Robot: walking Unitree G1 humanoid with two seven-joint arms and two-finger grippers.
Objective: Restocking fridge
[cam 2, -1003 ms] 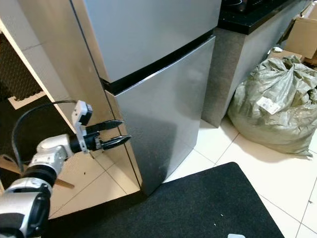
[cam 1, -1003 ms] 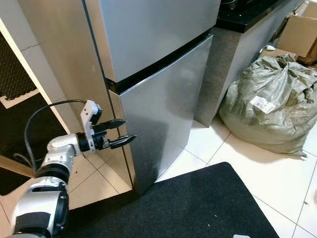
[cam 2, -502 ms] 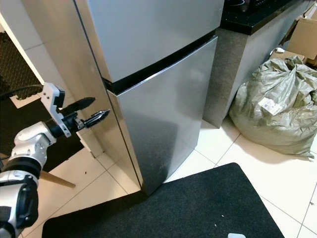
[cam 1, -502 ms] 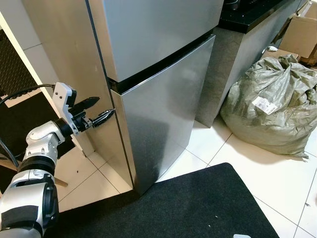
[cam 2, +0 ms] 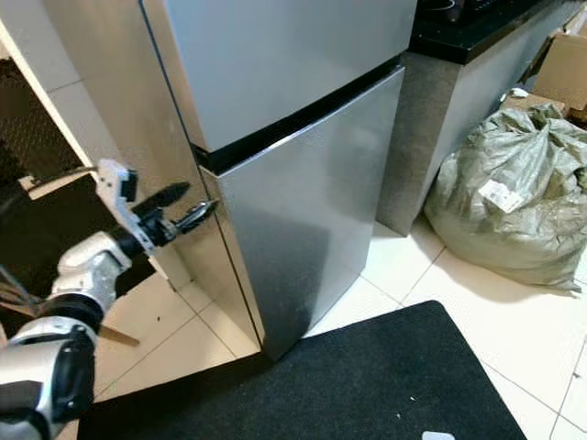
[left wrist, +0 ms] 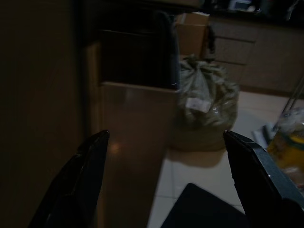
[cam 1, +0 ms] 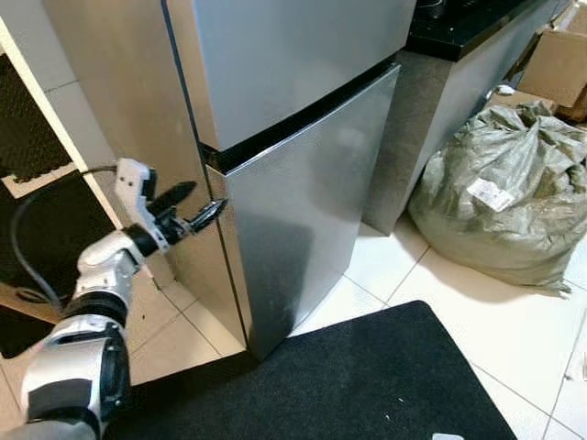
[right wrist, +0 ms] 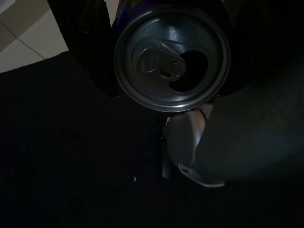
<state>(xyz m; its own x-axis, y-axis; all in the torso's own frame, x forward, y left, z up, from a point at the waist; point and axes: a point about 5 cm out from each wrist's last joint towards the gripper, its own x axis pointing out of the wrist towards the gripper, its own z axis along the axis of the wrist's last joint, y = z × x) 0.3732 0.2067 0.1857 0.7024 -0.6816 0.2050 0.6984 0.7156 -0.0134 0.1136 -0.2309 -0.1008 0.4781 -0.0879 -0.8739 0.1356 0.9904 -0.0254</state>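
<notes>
Left jaws: the left gripper stands parted and empty, one tip at the left edge of the lower fridge door, just under the dark seam between the two doors. Half a second ago it hung close beside the door edge; a second ago it was lower, against the door edge.
Meaning for the task: the arm appears to be hunting for a hold on the door edge; the fridge is shut, so restocking has not begun.
Right jaws: the right gripper is clamped on a can, held low over the black mat.
Can: round aluminium top, dull silver, ring pull flat, mouth seemingly open; a dark purple wall shows at its rim.
Mat: black, matte, fine-grained, lying on glossy white floor tiles.
Fridge: tall box of brushed grey steel, smooth, softly reflective, no handle visible.
Surface: a black-topped counter with a grey side, just beside the fridge.
Sack: a bulging woven grey-green sack, creased, with a white label, near the counter.
Farthest: brown cardboard boxes behind the sack.
</notes>
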